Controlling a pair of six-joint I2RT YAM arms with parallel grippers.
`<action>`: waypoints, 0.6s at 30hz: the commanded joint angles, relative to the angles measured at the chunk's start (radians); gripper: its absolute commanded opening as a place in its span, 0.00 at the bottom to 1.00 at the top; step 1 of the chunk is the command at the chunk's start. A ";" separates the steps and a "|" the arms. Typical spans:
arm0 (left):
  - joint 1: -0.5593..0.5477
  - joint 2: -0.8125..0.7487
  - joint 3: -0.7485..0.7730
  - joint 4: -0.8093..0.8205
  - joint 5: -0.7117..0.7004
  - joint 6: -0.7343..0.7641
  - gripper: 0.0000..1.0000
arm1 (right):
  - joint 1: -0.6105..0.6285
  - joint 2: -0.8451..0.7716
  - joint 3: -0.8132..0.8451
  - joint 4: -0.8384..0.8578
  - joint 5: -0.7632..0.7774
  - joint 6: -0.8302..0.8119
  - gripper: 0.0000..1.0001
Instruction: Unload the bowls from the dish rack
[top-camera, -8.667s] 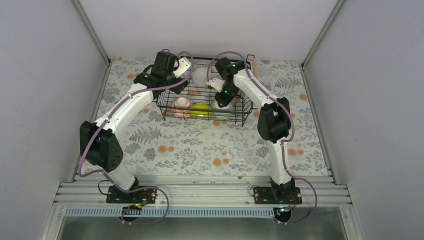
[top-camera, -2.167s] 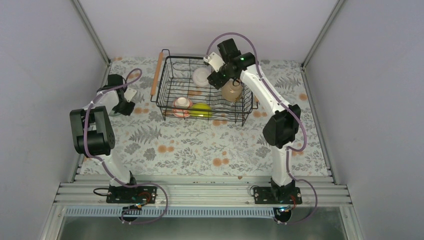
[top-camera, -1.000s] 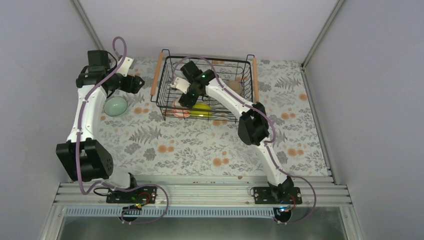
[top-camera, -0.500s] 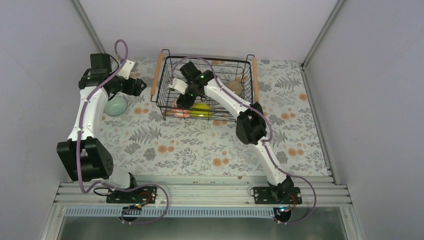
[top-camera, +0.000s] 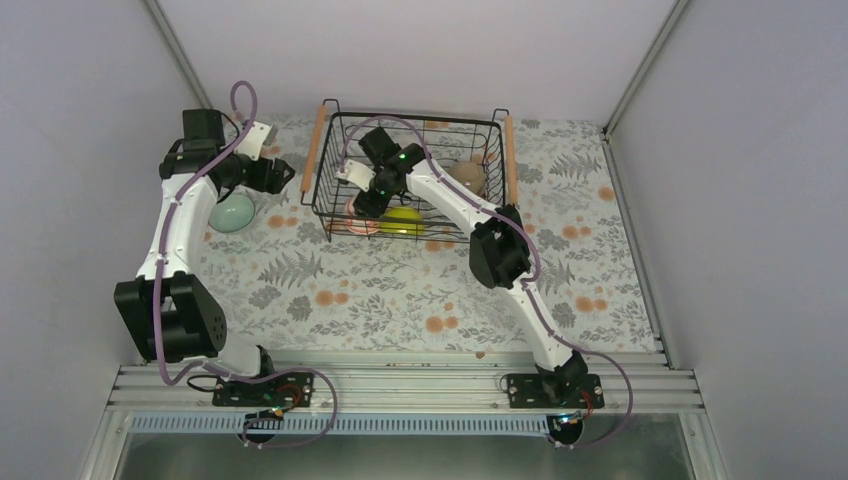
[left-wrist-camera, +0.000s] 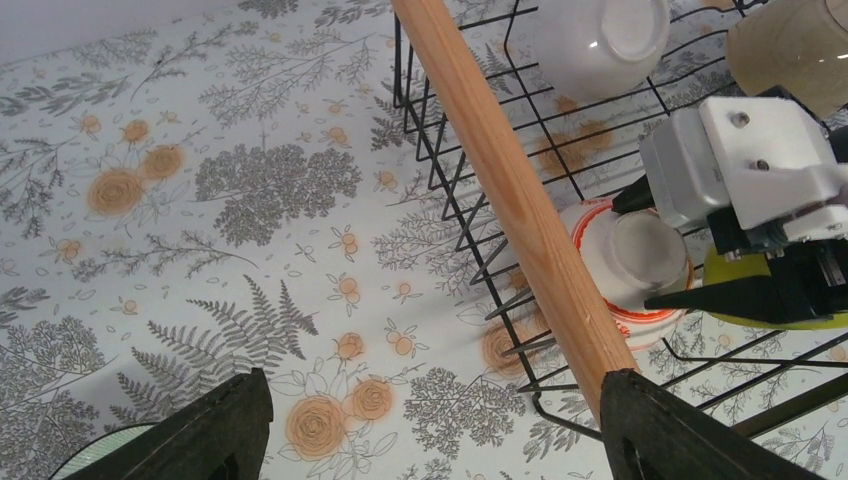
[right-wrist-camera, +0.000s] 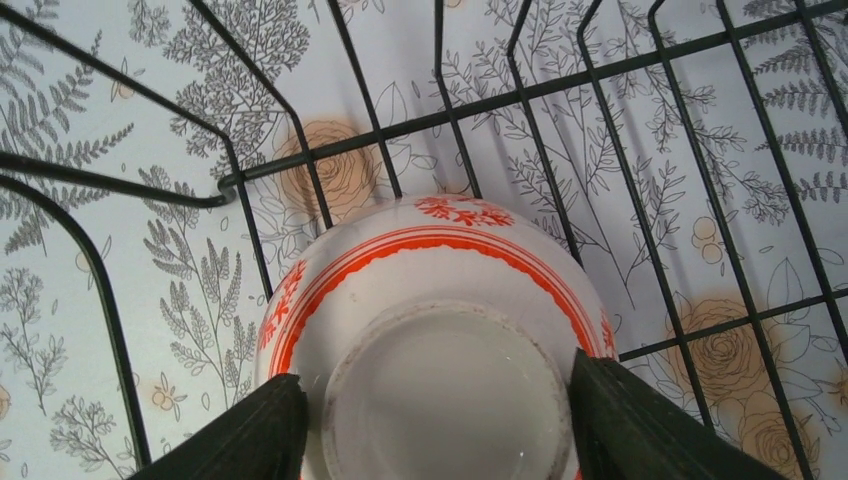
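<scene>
The black wire dish rack stands at the back middle of the table. In it are a tan bowl, a yellow-green bowl and an upside-down white bowl with a red-orange pattern. A white bowl shows in the left wrist view. A pale mint bowl sits on the table left of the rack. My right gripper is open inside the rack, its fingers on either side of the patterned bowl's foot. My left gripper is open and empty above the table, beside the rack's left wooden handle.
The table has a floral cloth. Grey walls close it in on the left, back and right. The rack's right wooden handle lies along its right side. The mint bowl's rim shows at the bottom left of the left wrist view.
The mint bowl went from the rack to the table on the left and my left gripper let it go. My right gripper left the tan bowl and came down over the patterned bowl.
</scene>
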 joint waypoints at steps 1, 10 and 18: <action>0.001 0.002 -0.015 0.015 0.015 0.005 0.82 | -0.001 0.009 0.005 0.011 -0.004 0.005 0.57; 0.000 -0.006 -0.020 0.016 0.020 0.010 0.83 | -0.008 0.028 0.004 0.001 -0.005 0.011 0.41; 0.001 -0.008 -0.013 0.016 0.033 -0.007 0.83 | -0.012 0.040 -0.001 0.010 0.016 0.027 0.28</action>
